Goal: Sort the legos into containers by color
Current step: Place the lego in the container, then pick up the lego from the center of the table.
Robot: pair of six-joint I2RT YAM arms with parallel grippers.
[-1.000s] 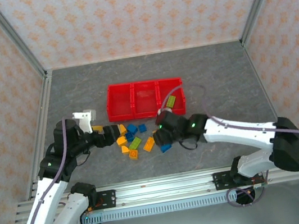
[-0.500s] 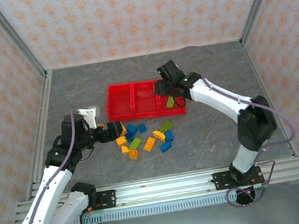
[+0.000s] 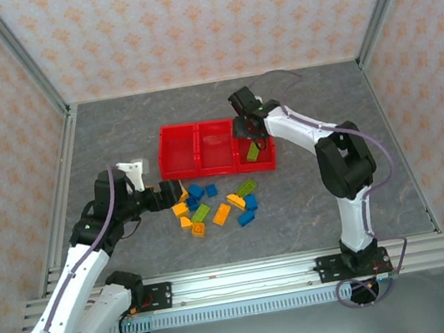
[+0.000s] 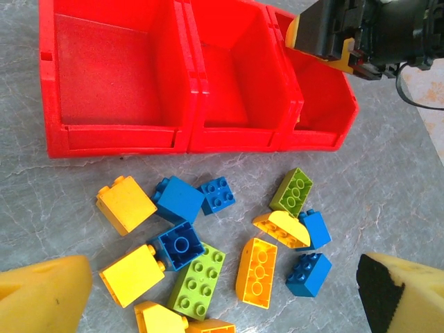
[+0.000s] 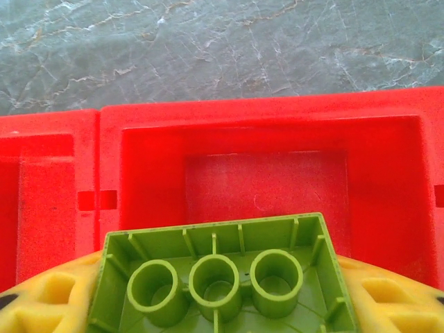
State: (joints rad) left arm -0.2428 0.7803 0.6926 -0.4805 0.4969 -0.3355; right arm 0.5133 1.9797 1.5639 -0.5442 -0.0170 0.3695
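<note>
**Wide margins, crowded middle**

Bare table runs across the upper band behind the bins and down the right of the top view, crossed there by the right arm. The bricks crowd the centre just below the bins, with the wide-open left gripper at their left edge. The right gripper, clamped on a green brick, hangs over the right-hand bin. In the left wrist view the other two bins lie open from above, and a narrow bare strip parts the bin fronts from the bricks. Corner posts hem the upper corners.
</note>
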